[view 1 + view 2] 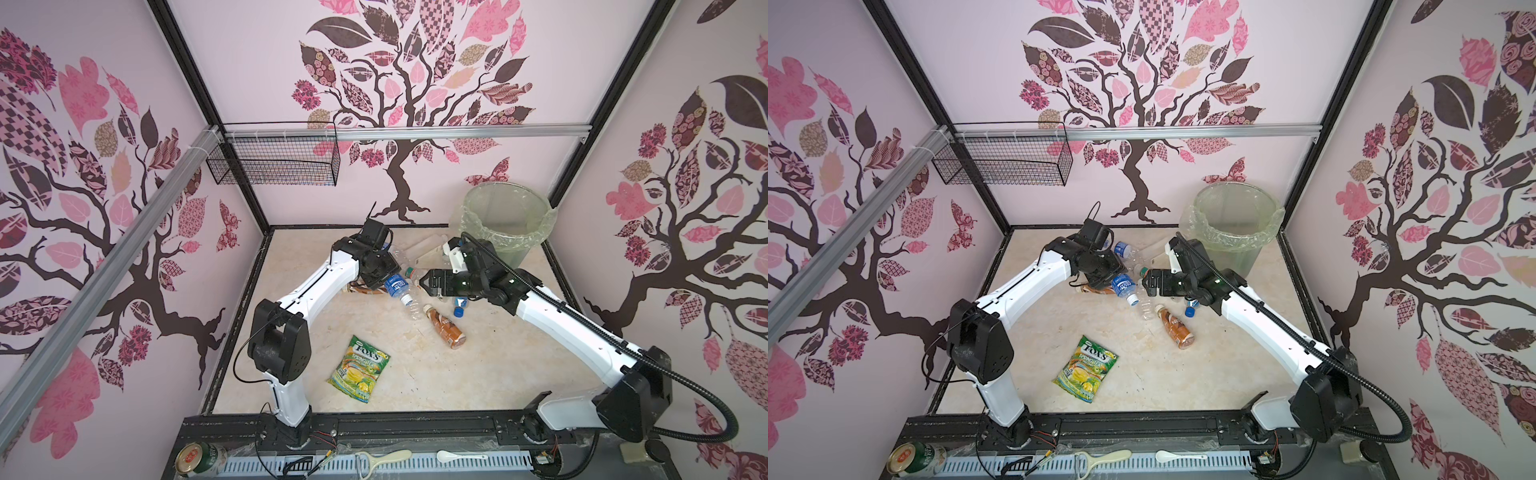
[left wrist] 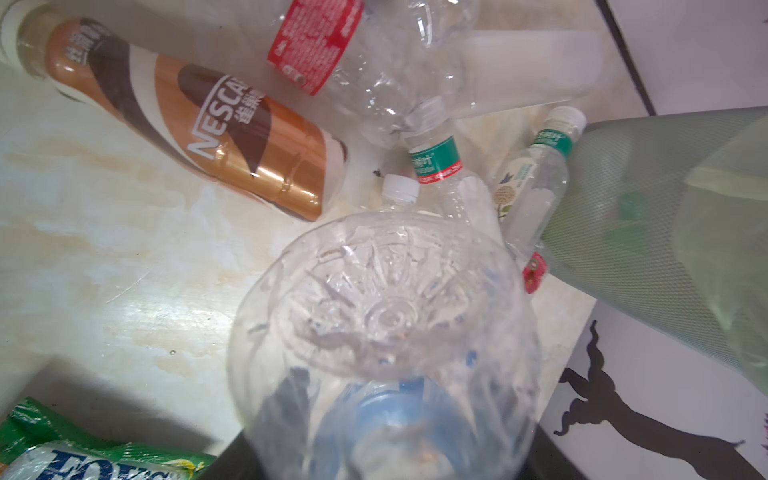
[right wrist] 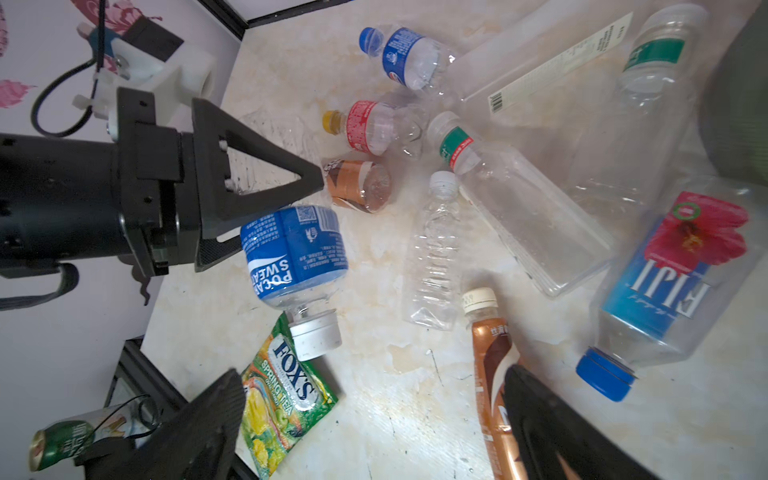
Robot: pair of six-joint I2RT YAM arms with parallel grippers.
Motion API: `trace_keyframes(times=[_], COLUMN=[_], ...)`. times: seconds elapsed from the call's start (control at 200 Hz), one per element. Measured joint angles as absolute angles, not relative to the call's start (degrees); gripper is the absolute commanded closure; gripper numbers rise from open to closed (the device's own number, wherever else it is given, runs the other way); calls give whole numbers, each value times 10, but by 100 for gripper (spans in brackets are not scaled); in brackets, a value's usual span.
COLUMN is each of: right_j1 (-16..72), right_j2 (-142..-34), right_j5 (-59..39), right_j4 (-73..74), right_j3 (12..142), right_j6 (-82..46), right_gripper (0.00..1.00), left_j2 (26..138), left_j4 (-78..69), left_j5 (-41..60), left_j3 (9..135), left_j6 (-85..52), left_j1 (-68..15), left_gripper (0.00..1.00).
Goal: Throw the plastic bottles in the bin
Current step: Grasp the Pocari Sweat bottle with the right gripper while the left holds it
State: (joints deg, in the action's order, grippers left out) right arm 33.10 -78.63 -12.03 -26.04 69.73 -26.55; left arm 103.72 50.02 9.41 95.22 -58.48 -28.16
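The blue-labelled Pocari Sweat bottle (image 3: 295,253) is over the middle of the surface (image 1: 498,353), clamped in the left hand (image 3: 291,220), its white cap tilted toward the near side. Other plastic bottles lie scattered around it: a Nescafé bottle (image 1: 446,328) just nearer, a Fiji bottle (image 3: 673,282) to the right. The right hand (image 3: 374,378) hovers over these, fingers spread wide, gripping nothing. The lined bin (image 1: 509,251) stands in the far right corner. A Fox's candy bag (image 1: 360,368) lies nearer.

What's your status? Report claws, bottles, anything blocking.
Left claw shut on Pocari Sweat bottle. Right claw open, empty, over the pile. Other bottles on table; bin far right. Right arm sits between held bottle and bin.
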Motion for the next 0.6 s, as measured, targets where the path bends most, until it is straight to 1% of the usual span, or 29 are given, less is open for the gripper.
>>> trace_keyframes(times=[0.22, 0.405, 0.6], right_j1=[331, 331, 331], right_j2=[-786, -787, -795], right_j5=[-166, -176, -176], right_j4=[-225, -215, -202], right_j3=[698, 708, 721], right_j6=[-277, -277, -276], right_gripper=[1, 1, 1], left_j2=[1037, 1037, 1036], left_j4=[489, 484, 479], left_j5=[110, 120, 124], left_j3=[1006, 1039, 1046], left_j6=[-587, -596, -610], left_j1=[-292, -301, -303], left_gripper=[40, 41, 41])
